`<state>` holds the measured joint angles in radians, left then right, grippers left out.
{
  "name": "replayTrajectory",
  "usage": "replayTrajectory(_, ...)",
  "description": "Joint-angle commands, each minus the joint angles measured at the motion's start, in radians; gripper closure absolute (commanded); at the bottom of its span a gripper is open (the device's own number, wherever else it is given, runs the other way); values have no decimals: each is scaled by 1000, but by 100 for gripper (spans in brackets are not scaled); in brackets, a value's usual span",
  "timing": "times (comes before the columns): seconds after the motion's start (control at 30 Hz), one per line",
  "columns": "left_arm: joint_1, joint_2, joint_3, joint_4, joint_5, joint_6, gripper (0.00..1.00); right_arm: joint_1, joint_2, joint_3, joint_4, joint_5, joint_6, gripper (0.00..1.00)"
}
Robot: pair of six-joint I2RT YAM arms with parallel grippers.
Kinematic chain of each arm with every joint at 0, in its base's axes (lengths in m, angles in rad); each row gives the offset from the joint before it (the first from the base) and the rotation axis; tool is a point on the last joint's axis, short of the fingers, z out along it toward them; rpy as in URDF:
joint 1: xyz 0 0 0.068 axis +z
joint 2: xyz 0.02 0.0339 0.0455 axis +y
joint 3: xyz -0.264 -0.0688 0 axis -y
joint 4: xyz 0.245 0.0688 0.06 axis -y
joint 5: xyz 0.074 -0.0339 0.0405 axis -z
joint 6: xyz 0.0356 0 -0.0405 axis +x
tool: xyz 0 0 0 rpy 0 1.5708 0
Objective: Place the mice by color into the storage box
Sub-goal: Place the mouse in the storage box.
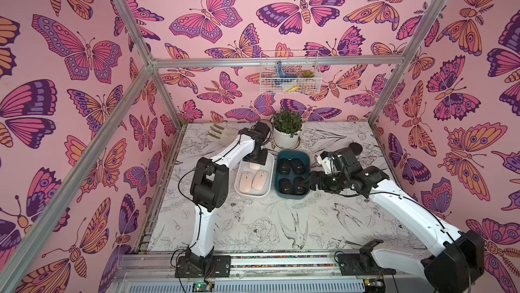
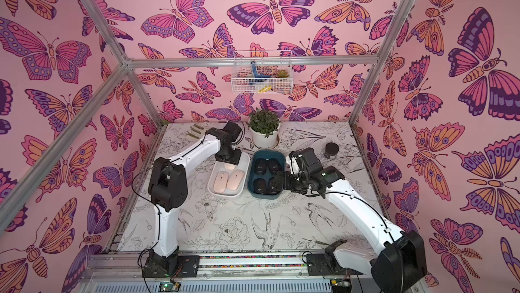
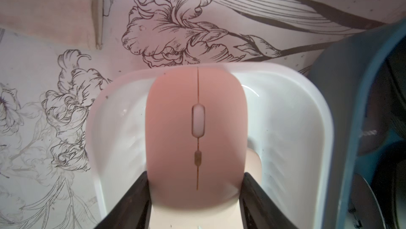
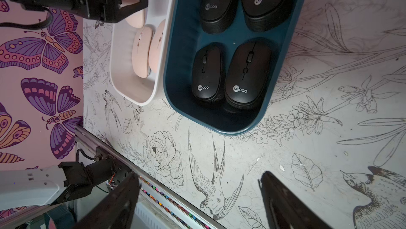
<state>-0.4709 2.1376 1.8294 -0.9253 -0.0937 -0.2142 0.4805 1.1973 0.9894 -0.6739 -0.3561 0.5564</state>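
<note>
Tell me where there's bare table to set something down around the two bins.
Widest free patch: table between the white bin, blue bin and front rail. Smaller: between plant pot and black jar. Crowded: four black mice fill the blue bin; the left gripper holds a pink mouse over the white one.

We note a potted plant (image 1: 287,129) at the bench's (image 1: 253,221) twelve o'clock edge, a pale glove lying at eleven and a black round jar (image 2: 331,150) at two. A white wire basket (image 1: 289,72) hangs on the butterfly wall above the plant.
</note>
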Motion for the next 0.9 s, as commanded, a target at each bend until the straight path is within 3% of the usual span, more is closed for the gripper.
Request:
replayTrajectory(0.0, 10, 38, 33, -3, 12, 40, 44, 7, 1, -15, -21, 17, -14, 11)
replayTrajectory(0.23, 8, 62, 10, 22, 35, 25, 42, 7, -9, -41, 32, 2, 23, 11)
replayTrajectory(0.5, -3, -8, -137, 121, 34, -12, 38, 10, -30, -57, 53, 14, 49, 12)
replayTrajectory(0.87, -31, -145, -246, 162, 1, -51, 19, 17, -72, -57, 58, 31, 75, 12)
